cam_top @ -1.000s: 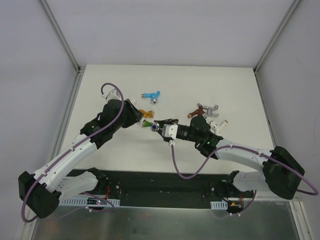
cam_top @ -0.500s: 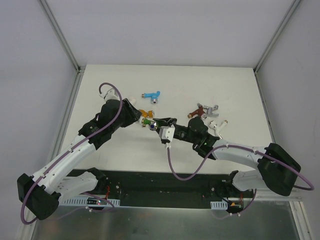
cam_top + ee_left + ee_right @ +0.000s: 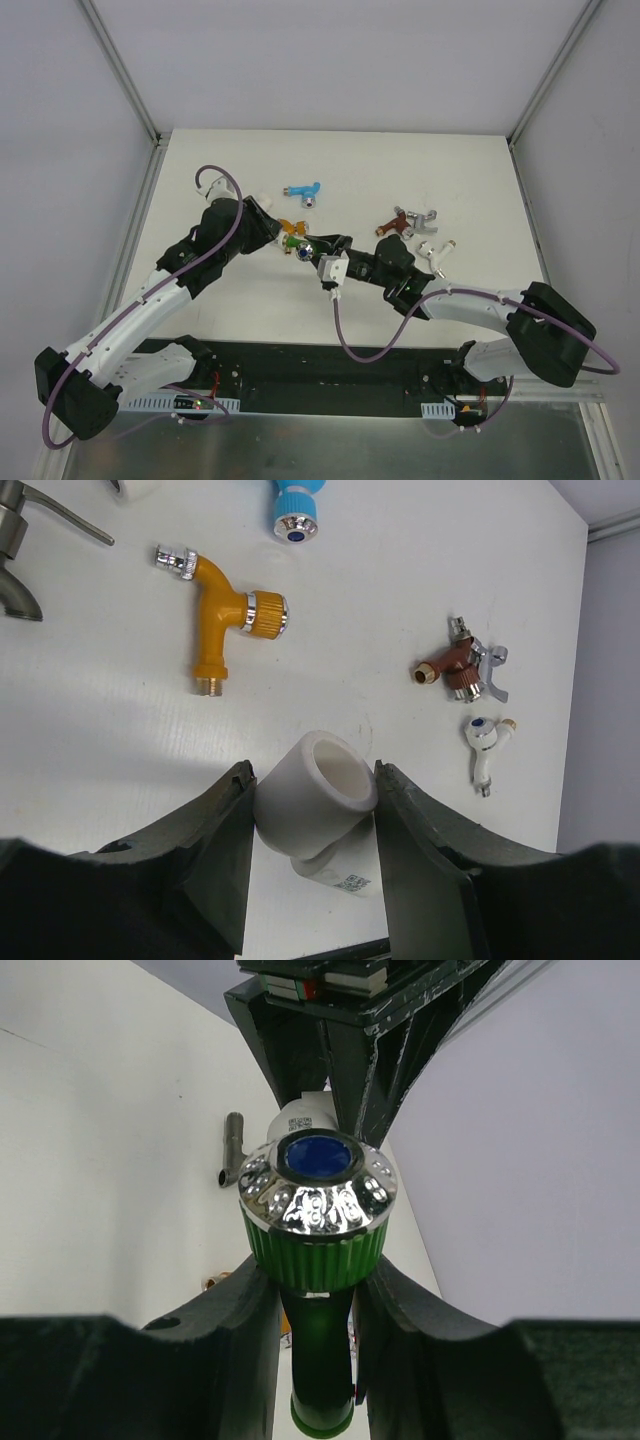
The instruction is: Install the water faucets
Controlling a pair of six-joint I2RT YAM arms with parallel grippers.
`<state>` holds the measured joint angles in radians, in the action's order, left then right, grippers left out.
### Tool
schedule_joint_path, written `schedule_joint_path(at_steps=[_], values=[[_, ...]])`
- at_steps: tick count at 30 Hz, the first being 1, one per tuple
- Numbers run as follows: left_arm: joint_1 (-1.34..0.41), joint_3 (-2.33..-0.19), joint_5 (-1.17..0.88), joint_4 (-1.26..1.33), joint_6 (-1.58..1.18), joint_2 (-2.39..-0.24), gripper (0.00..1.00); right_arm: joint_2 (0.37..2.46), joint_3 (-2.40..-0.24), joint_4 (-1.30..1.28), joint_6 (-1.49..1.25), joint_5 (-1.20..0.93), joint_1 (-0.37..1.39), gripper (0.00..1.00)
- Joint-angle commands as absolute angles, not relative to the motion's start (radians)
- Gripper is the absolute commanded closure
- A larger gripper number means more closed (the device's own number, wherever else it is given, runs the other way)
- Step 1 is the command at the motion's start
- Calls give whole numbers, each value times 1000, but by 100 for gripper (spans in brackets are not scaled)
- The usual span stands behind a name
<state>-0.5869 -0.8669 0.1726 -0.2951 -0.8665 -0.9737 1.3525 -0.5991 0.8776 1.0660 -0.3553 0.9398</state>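
Observation:
My left gripper is shut on a stubby white pipe fitting whose open socket faces up toward the wrist camera. Between the pads of my right gripper, which is shut, sits the green faucet, its chrome cap with a blue centre turned to the camera. Behind that cap the white fitting shows, close to it, between the left gripper's fingers. From above, both grippers meet at the green faucet. Contact between faucet and fitting is hidden.
On the table lie an orange faucet, a blue one, a dark grey one, a reddish-brown one beside a silver one, and a white one.
The right arm has crept left and slightly up the table, bringing the green faucet closer to the fitting. The left arm has shifted only slightly.

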Motion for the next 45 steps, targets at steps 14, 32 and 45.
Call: schedule_joint_path(at_steps=[14, 32, 45], values=[[-609, -815, -15, -68, -937, -881, 100, 1362, -601, 1143, 634, -437, 888, 100], [-736, -750, 190, 156, -1097, -913, 100, 1465, -545, 1327, 411, 58, 989, 100], [-804, -663, 310, 322, -1097, -902, 100, 1470, -575, 1204, 83, 437, 1051, 100]])
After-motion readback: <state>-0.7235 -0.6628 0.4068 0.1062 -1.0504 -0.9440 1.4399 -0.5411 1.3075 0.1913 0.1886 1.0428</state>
